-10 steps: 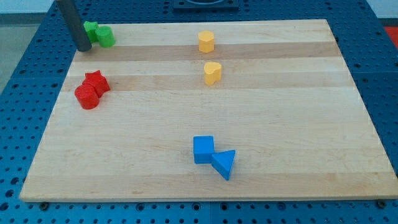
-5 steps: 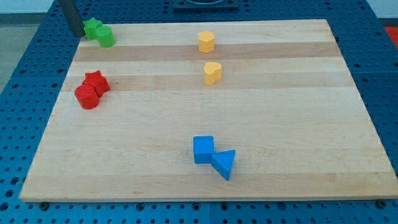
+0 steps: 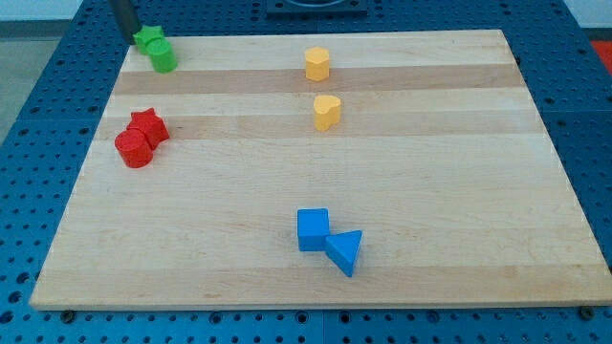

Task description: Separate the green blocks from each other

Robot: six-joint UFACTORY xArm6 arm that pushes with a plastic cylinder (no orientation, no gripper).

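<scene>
Two green blocks touch each other at the board's top left corner: a green star-like block [image 3: 147, 39] and a green cylinder [image 3: 163, 56] just below and to its right. My tip [image 3: 130, 36] is at the view's top left, right beside the green star block on its left, at the board's far edge. The rod runs up out of the view.
A red star block [image 3: 149, 126] and a red cylinder [image 3: 133, 149] touch at the left. A yellow hexagon block [image 3: 317, 64] and a yellow heart block [image 3: 327, 112] stand at top middle. A blue cube [image 3: 313, 229] and a blue triangle [image 3: 345, 251] touch near the bottom. The wooden board [image 3: 459, 191] lies on a blue perforated table.
My tip has moved toward the far edge and slightly right, from left of the green pair to the star block's upper left. The green star block has shifted a little to the right.
</scene>
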